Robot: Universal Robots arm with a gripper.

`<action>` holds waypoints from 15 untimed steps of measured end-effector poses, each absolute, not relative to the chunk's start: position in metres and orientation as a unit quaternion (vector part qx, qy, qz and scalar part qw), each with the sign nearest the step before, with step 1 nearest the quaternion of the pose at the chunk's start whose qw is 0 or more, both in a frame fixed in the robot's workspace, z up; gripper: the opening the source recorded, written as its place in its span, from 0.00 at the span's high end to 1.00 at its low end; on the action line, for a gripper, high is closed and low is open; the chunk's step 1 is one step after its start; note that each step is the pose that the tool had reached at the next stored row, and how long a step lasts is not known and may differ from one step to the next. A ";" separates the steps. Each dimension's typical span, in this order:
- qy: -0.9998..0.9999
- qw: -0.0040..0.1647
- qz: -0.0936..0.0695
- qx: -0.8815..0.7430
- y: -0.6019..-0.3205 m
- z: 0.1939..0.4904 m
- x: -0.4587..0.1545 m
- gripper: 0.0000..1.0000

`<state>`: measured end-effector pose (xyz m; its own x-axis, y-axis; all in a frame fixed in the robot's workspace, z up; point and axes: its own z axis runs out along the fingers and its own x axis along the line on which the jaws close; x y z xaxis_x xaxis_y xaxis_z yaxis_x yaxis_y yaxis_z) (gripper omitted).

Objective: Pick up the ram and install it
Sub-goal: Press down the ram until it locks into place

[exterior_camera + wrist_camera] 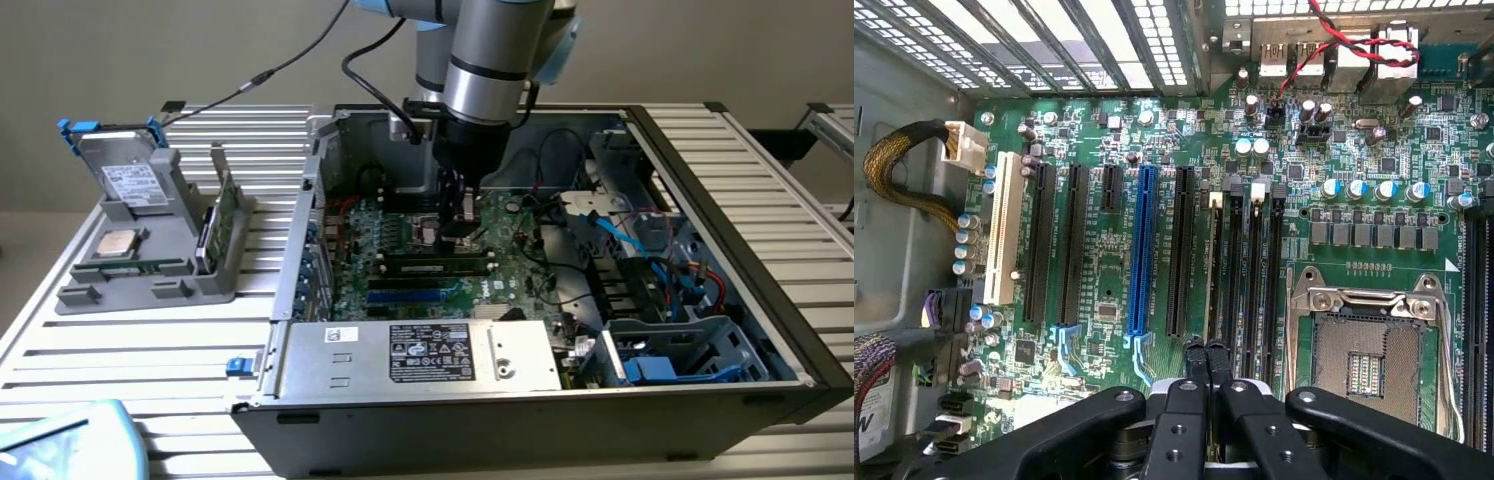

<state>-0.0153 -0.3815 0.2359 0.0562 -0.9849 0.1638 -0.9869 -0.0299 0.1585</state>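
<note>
The ram (pixel 434 266) is a long green stick with dark chips, standing in a memory slot of the motherboard (pixel 400 245) inside the open computer case. In the wrist view the ram (pixel 1211 270) appears edge-on as a thin strip in one of the black slots. My gripper (pixel 461 232) hangs straight down over it. Its black fingers are pressed together, and the gripper (pixel 1205 348) sits over the middle of the stick. I cannot tell whether the fingertips touch its top edge.
An open processor socket (pixel 1369 350) lies beside the memory slots. A power supply (pixel 427 355) and cables line the case walls. At the exterior view's left, a grey holder (pixel 147 270) carries a silver drive (pixel 131 180), a square chip (pixel 118 243) and a green board (pixel 214 225) on edge.
</note>
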 end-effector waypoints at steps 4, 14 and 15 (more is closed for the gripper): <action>-0.687 0.115 0.004 0.718 -0.382 0.236 -0.015 0.90; -0.694 0.112 0.006 0.711 -0.382 0.239 -0.016 0.90; -0.697 0.111 0.006 0.708 -0.382 0.241 -0.016 0.90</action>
